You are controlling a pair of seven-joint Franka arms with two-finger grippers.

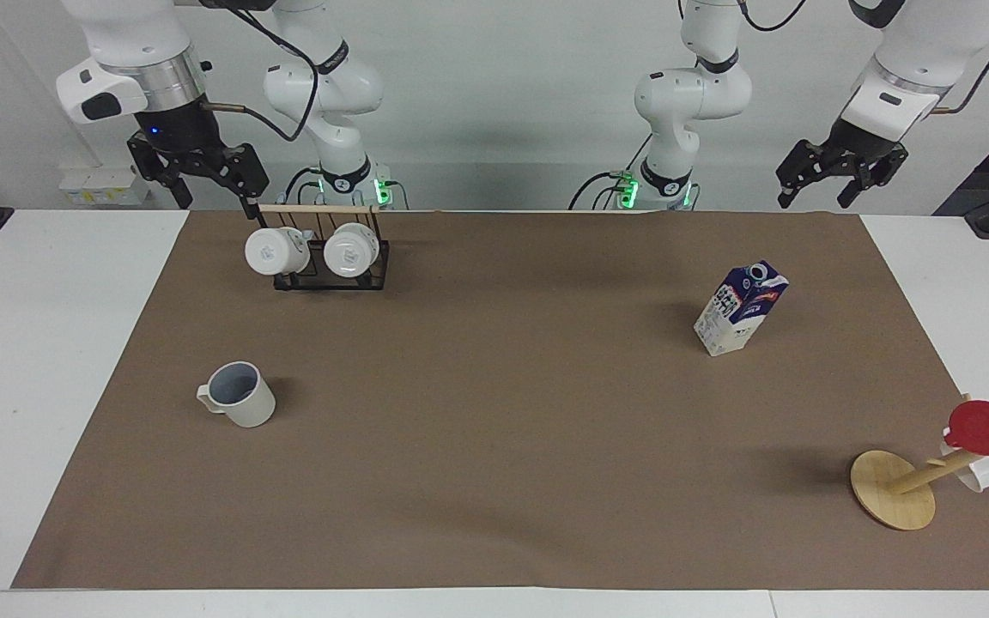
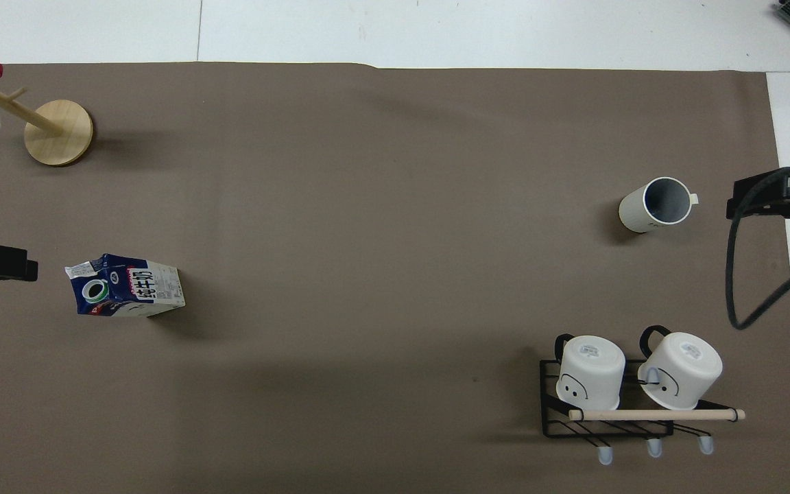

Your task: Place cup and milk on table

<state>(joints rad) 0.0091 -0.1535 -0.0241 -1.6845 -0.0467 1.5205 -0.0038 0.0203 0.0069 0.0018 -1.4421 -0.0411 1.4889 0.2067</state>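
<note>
Facing view: cup (image 1: 240, 394) upright on the brown sheet (image 1: 494, 481) of the table (image 1: 31, 343), toward the right arm's end; milk (image 1: 741, 308) upright toward the left arm's end. Both look placed. Left gripper (image 1: 840, 174) and right gripper (image 1: 199, 176) hang high near the robots' edge, jaws apart, empty. Risk: right gripper sits high and clear of the mug rack (image 1: 329, 251); a careless low sweep there would clip its wooden rail. Milk is tall, tips on any brush.

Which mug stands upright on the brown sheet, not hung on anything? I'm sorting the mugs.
The cream-white mug with a grey-blue inside, mouth up. The two white mugs hang tilted on the black wire rack.
</note>
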